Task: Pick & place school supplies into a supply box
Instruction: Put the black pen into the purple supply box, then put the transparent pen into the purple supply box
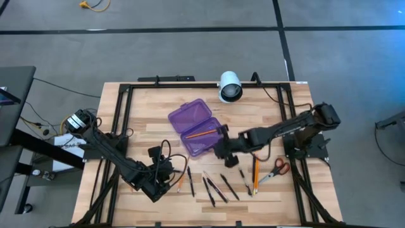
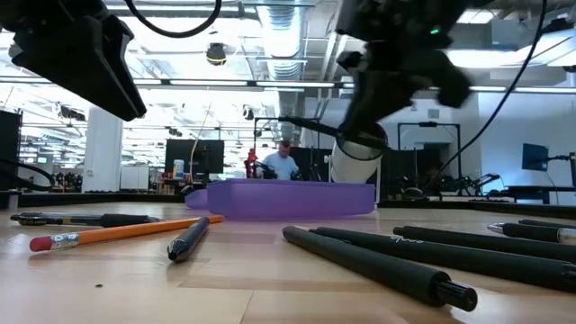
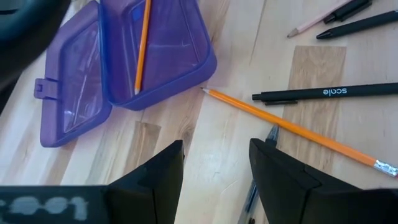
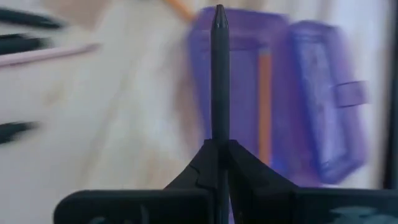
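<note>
Over the box (image 1: pixel 196 126) my right end effector (image 4: pixel 219 146) pinches a pen (image 4: pixel 219 74) for dropping; left end effector (image 3: pixel 214 168) spread, idle near the pencils (image 1: pixel 180 182).

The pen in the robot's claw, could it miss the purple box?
Perhaps. The right gripper pinches the black pen only by its middle, so it could tilt or slip. The supply box is narrow, already holds an orange pencil, and the pen might catch the rim.

Overhead, table-level and two close wrist views, all sharing the supply box (image 1: pixel 196 128).
</note>
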Action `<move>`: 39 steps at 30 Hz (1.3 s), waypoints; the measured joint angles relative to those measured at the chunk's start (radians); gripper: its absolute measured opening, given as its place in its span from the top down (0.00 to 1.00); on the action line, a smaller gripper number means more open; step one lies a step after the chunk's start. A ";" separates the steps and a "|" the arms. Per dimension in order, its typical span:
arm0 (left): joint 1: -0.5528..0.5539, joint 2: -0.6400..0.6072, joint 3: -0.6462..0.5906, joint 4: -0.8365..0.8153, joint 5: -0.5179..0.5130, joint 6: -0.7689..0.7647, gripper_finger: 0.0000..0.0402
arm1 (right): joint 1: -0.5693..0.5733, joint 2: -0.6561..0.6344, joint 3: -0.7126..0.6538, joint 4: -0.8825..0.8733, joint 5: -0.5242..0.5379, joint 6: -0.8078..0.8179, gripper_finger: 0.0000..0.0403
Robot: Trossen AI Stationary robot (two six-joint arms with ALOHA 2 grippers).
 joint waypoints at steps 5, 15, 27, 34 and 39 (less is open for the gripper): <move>-0.003 0.000 0.000 0.005 0.000 -0.021 0.57 | -0.105 0.035 0.004 0.132 -0.003 -0.114 1.00; -0.030 0.000 0.000 -0.018 0.001 -0.051 0.57 | -0.218 0.205 0.068 0.159 -0.032 -0.095 0.86; -0.017 0.000 -0.035 -0.016 0.164 -0.054 0.57 | -0.186 0.143 0.112 0.028 -0.022 -0.070 0.67; 0.047 0.001 -0.144 0.156 0.289 0.109 0.57 | -0.082 0.038 0.109 -0.033 -0.035 -0.029 0.64; 0.133 0.001 -0.181 0.242 0.397 0.201 0.57 | -0.001 -0.006 0.108 -0.088 -0.036 0.014 0.67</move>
